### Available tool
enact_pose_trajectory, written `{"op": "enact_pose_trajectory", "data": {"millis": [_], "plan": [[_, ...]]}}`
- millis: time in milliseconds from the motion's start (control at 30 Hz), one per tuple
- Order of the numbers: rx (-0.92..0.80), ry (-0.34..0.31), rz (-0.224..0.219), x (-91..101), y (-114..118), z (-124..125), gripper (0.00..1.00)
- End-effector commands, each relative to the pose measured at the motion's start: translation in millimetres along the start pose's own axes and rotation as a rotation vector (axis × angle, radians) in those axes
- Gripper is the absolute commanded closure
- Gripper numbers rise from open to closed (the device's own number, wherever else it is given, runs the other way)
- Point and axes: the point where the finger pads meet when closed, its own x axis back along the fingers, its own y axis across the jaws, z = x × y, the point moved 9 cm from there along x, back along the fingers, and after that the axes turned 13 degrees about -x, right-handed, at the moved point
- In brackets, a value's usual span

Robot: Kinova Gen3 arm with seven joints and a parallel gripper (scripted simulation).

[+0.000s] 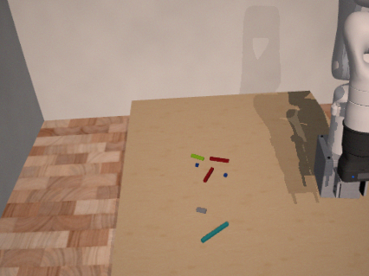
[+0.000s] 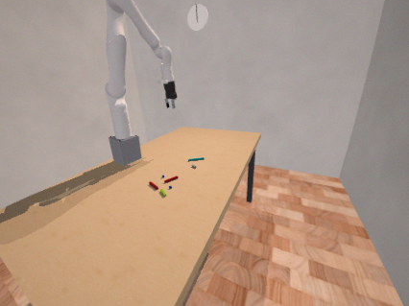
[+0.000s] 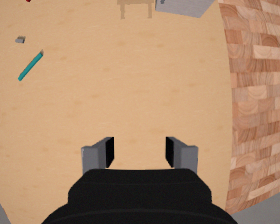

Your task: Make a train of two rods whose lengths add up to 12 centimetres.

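Observation:
A lime rod point(image 1: 197, 157) point(image 2: 163, 193) and a red rod point(image 1: 219, 159) point(image 2: 154, 185) lie apart, roughly in a row, at the group's far side in the top view. A second red rod point(image 1: 209, 175) point(image 2: 171, 179) lies slanted nearer. One small blue rod point(image 1: 197, 164) point(image 2: 170, 187) is beside the lime rod, another blue rod point(image 1: 225, 175) point(image 2: 162, 176) beside the slanted red one. A grey rod point(image 1: 201, 210) point(image 2: 194, 167) point(image 3: 20, 39) lies near the turquoise rod point(image 1: 215, 232) point(image 2: 196, 159) point(image 3: 30, 66), with a gap. My gripper point(image 2: 170, 105) point(image 3: 139, 147) is open and empty, high above the table.
The wooden table point(image 1: 156, 127) point(image 2: 120, 237) point(image 3: 125, 90) bears all the rods. The arm's grey base block point(image 1: 322, 166) point(image 2: 126, 151) point(image 3: 187, 6) stands at its edge, away from the rods. The arm's shadow falls across the table near the base.

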Motion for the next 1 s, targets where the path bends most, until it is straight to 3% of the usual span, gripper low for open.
{"op": "enact_pose_trajectory", "data": {"millis": [0, 700, 967], "plan": [[0.000, -0.002, 0.000, 0.4, 0, 0, 0.00], [-0.017, 0.000, -0.002, -0.6, -2, 0, 0.00], [-0.236, 0.018, -0.020, -13.8, -33, 1, 0.00]]}}
